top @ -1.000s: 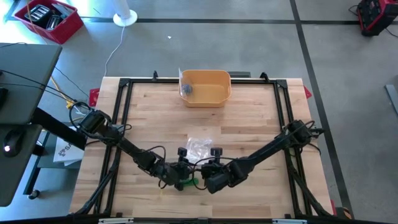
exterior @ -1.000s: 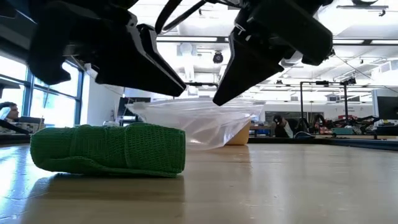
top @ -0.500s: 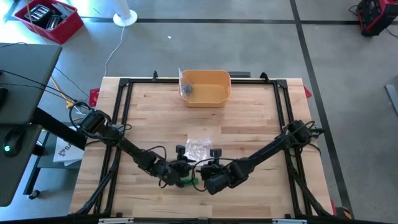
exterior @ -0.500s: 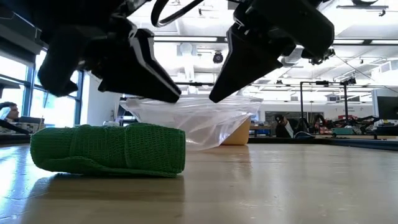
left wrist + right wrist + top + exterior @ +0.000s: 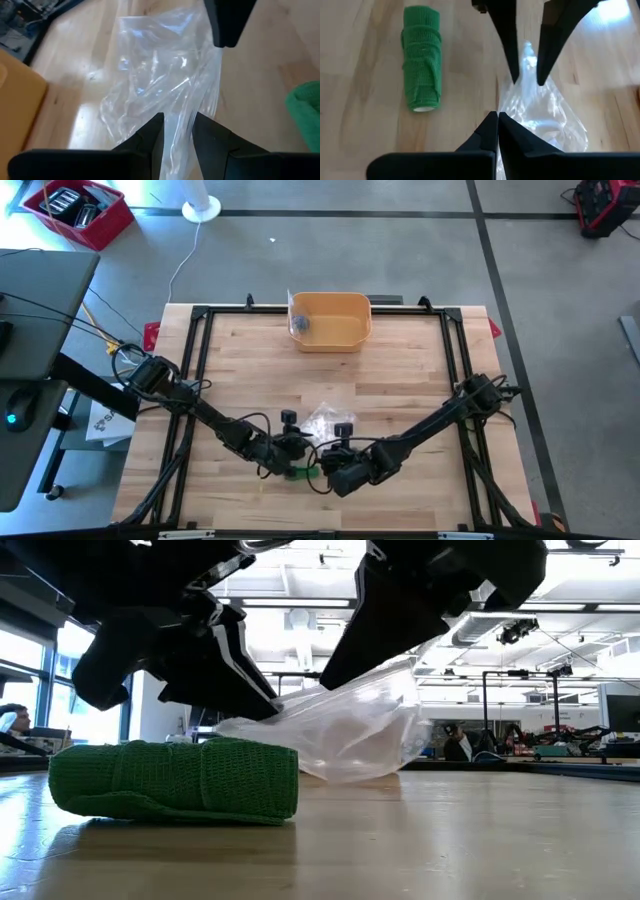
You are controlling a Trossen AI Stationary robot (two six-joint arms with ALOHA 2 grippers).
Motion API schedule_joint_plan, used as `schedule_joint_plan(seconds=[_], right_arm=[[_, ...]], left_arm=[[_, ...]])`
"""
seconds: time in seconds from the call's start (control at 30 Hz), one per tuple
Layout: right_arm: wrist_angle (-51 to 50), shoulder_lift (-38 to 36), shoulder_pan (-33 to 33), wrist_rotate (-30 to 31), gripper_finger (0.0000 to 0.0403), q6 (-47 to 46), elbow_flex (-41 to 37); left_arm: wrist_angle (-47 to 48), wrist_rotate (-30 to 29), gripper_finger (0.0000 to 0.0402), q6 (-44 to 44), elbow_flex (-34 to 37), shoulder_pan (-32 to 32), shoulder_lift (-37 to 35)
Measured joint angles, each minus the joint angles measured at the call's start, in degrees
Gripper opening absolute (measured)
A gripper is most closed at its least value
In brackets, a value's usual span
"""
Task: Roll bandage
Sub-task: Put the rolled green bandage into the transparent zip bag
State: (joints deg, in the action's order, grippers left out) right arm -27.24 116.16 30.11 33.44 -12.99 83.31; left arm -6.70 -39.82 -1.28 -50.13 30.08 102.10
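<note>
A rolled green bandage (image 5: 303,472) lies on its side on the wooden table near the front edge. It also shows in the low view (image 5: 175,780) and the right wrist view (image 5: 422,65). A clear plastic bag (image 5: 325,418) lies just beyond it. My right gripper (image 5: 497,120) is shut on the bag. My left gripper (image 5: 178,125) is open, facing the right one, with a finger on either side of a strip of the bag (image 5: 165,85). I cannot tell whether its fingers touch the plastic. My right gripper pinches the bag's near edge (image 5: 507,107) between its two shut fingers. That end of the bag (image 5: 405,680) is lifted off the table and the film slants up to the fingers. The bag's lower part (image 5: 330,765) rests on the table.
A yellow bin (image 5: 340,320) stands at the middle of the far edge with a small grey thing (image 5: 300,325) inside. A black frame (image 5: 200,360) runs around the table top. There is bare wood to the left and right of the arms.
The bag's end at my right gripper has risen off the table, and the film now slants up instead of lying low. My left gripper has moved a little toward the bag. The green bandage has stayed where it was.
</note>
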Motion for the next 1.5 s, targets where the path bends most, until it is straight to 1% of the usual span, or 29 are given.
schedule_joint_plan(seconds=[0.17,0.33,0.47,0.53,0.63,0.7,0.73,0.8,0.87,0.93,1.0,1.07,1.13,1.2,1.27,1.3,1.37,1.43,1.5], right_arm=[[1.16,0.00,-0.04,0.05,0.0000,0.49,0.02],[2.42,0.00,-0.04,0.14,0.0000,1.42,0.00],[3.02,0.00,-0.04,0.98,0.0000,1.48,0.00],[3.11,0.00,-0.04,1.04,0.0000,1.49,0.00],[3.46,0.00,-0.01,1.47,0.0000,1.49,0.00],[3.52,0.00,0.35,3.40,0.0000,1.52,0.00],[3.62,0.00,0.56,4.77,0.0000,1.68,0.00],[3.55,0.00,1.13,8.10,0.0000,1.93,0.01],[2.73,-0.02,1.84,11.11,0.0004,1.89,0.07],[1.35,-0.28,2.45,12.08,0.0016,2.45,0.07],[1.20,-0.99,2.92,11.66,0.0037,2.60,0.07],[2.29,-1.93,3.10,9.92,0.0068,3.55,0.07],[3.89,-2.37,3.06,6.87,0.0101,7.47,0.07],[5.62,-2.40,3.17,5.04,0.0133,13.94,0.07],[7.41,-2.40,3.39,5.67,0.0159,20.49,0.07],[7.79,-2.47,3.39,7.02,0.0169,22.87,0.07],[7.55,-2.47,3.48,10.86,0.0181,24.87,0.07],[6.57,-2.47,3.21,14.24,0.0184,25.02,0.07],[5.54,-2.49,2.79,14.37,0.0185,24.88,0.07]], left_arm=[[-0.05,3.43,0.0092,-0.34,0.02,-0.75,0.32],[-0.96,3.99,0.0092,-4.01,0.04,-1.26,0.33],[-0.96,4.01,0.0088,-4.67,0.04,-1.35,0.38],[-0.92,4.07,0.0078,-4.70,0.04,-1.32,0.66],[-1.07,3.74,0.0042,-4.99,0.00,-1.05,1.62],[-0.74,1.52,0.0013,-6.44,0.00,-0.61,2.75],[-0.47,-1.19,0.0007,-8.43,0.00,-0.28,3.11],[1.67,-6.72,0.0006,-13.09,0.00,0.42,3.61],[5.25,-9.80,0.0002,-16.80,-0.35,1.00,3.63],[11.37,-12.27,0.0001,-20.78,-2.39,1.64,3.57],[19.61,-13.41,0.0001,-24.74,-5.85,2.02,3.43],[28.27,-13.45,0.0001,-28.12,-9.87,2.02,3.41],[34.32,-12.78,0.0001,-29.82,-13.67,2.01,3.41],[37.16,-12.16,0.0001,-29.54,-16.83,1.87,3.37],[37.88,-11.56,0.0000,-27.85,-19.20,1.86,3.37],[37.89,-11.44,0.0000,-27.12,-20.13,1.86,3.37],[37.87,-11.44,0.0000,-26.77,-21.68,1.87,3.34],[37.90,-11.42,0.0000,-26.99,-22.57,1.89,3.34],[37.92,-11.33,0.0000,-27.19,-23.17,1.89,3.34]])
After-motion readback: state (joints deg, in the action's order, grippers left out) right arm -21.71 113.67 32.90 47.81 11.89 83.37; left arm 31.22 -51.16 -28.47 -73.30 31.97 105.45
